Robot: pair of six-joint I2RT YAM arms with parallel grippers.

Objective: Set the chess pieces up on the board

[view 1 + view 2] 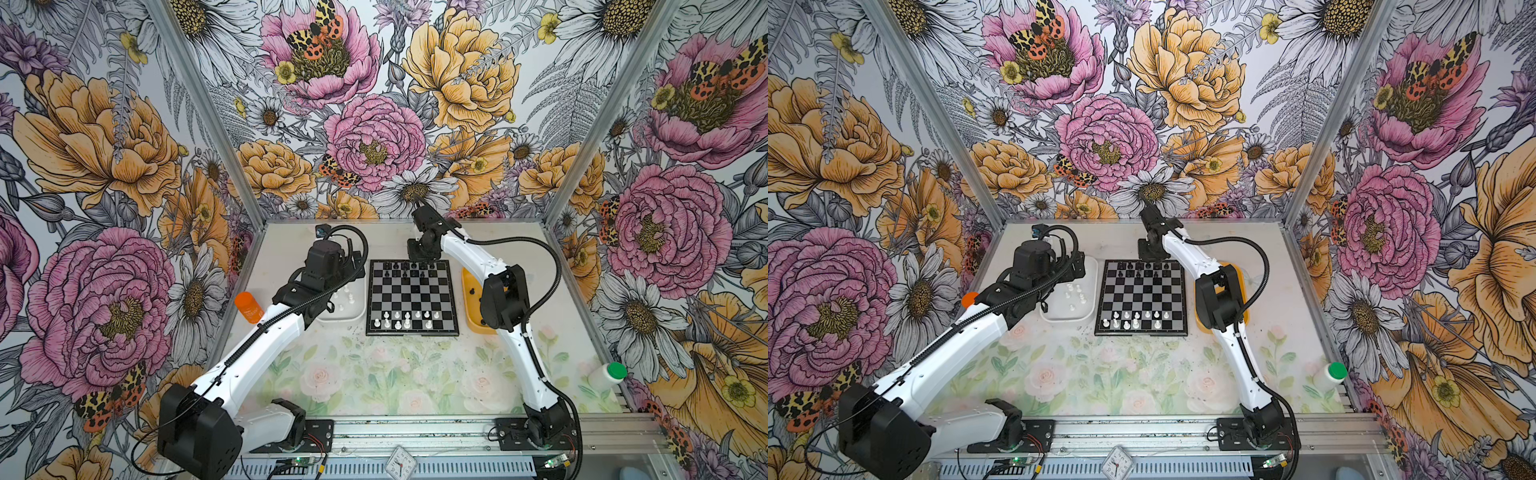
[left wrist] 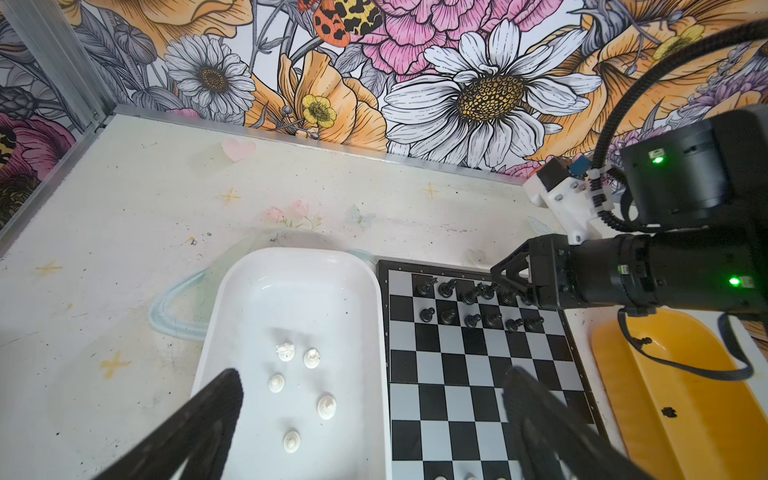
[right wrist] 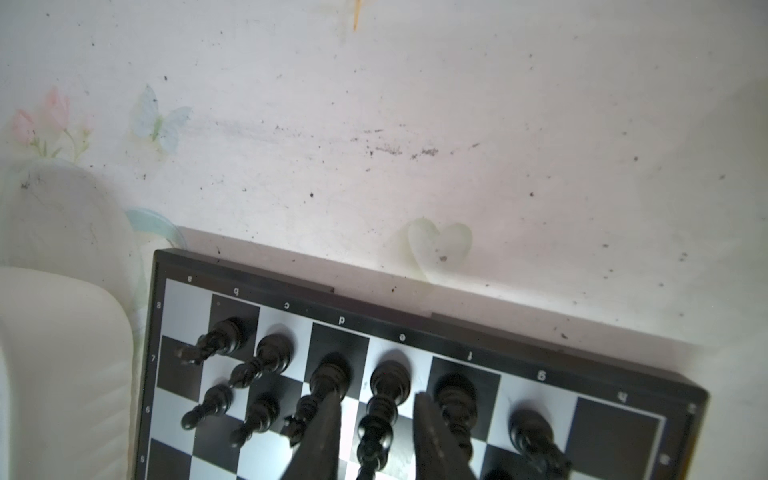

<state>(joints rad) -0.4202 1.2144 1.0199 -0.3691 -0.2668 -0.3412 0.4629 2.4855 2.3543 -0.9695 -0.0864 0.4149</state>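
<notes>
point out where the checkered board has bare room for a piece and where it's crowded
The black-and-silver checkered chessboard is bare across its middle rows, between the black chess pieces at its far edge and the white chess pieces at its near edge. Both far corner squares are free. Crowded: the far two rows, where the right gripper straddles a tall black piece.

Five white chess pieces (image 2: 276, 382) in a white tray (image 2: 291, 291), maybe against the board (image 2: 457, 374); left claw (image 2: 374, 376) wide.

Robot test booth, prob. lab: flowered wall panels (image 1: 374, 137) on alu frame (image 1: 205, 112), left arm (image 1: 266, 332) & right arm (image 1: 519, 357) bolted to near rail (image 1: 415, 428).
</notes>
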